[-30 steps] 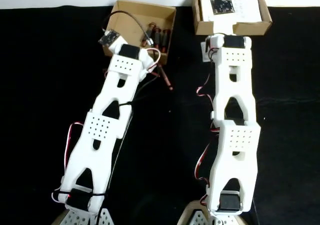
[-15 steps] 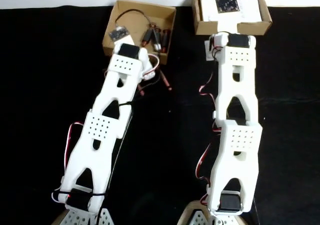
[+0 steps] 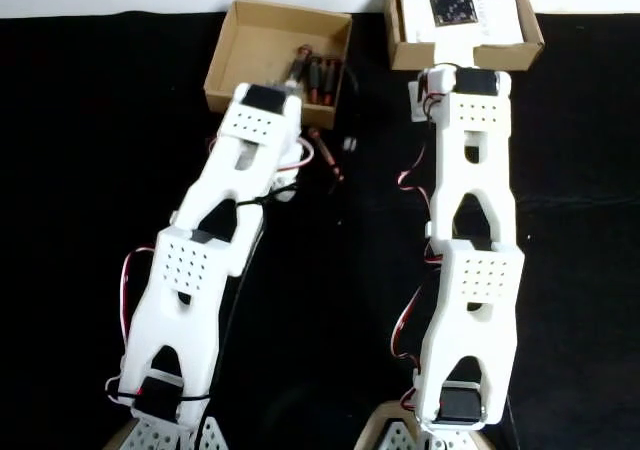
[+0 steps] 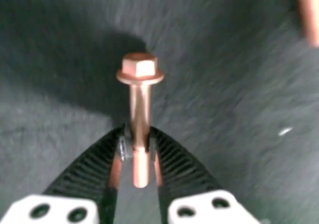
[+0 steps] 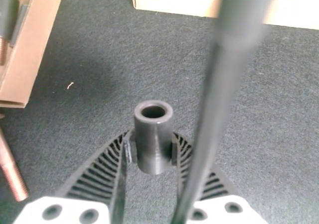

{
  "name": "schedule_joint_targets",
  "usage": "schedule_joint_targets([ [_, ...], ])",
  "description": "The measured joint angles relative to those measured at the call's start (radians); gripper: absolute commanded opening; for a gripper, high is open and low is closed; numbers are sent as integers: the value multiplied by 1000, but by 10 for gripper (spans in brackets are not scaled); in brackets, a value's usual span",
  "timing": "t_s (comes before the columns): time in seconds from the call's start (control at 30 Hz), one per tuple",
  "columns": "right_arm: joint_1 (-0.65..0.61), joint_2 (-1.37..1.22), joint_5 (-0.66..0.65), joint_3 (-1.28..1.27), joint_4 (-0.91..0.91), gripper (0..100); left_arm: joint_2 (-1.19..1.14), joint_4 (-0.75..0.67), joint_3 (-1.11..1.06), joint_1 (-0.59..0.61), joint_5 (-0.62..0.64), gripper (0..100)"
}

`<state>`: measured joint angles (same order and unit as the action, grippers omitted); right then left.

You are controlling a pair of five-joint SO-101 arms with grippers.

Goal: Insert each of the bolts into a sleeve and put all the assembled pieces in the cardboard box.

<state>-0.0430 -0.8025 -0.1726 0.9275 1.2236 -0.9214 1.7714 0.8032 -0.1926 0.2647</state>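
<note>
In the left wrist view my left gripper [image 4: 137, 134] is shut on a copper bolt [image 4: 140, 99], gripping its shank, hex head pointing away, just above the dark mat. My right gripper [image 5: 153, 144] is shut on a dark grey sleeve [image 5: 153, 129] held upright with its bore open towards the camera. The cardboard box [image 3: 232, 62] stands at the back left and holds several assembled pieces [image 3: 316, 74] along its right side. A loose bolt [image 3: 326, 153] lies on the mat between the arms, also seen as a copper bolt [image 5: 11, 171] beside the right gripper.
A second cardboard box [image 3: 528, 50] with paper and a small circuit board [image 3: 447, 7] sits at the back right, just beyond the right arm. A dark cable [image 5: 224, 84] crosses the right wrist view. A small white scrap [image 3: 349, 143] lies on the black mat.
The left arm has drawn back from the cardboard box and now hangs over the mat in front of it. The right arm has hardly moved.
</note>
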Motion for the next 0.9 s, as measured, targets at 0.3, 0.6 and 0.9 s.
schedule_joint_targets([
  [0.3,0,0,0,0,9,8,21,-32,-52,8,52,203],
  [0.6,-8,0,0,0,18,8,23,-135,-61,8,126,203],
  [0.9,-9,0,0,0,18,8,23,-173,-61,6,124,121],
])
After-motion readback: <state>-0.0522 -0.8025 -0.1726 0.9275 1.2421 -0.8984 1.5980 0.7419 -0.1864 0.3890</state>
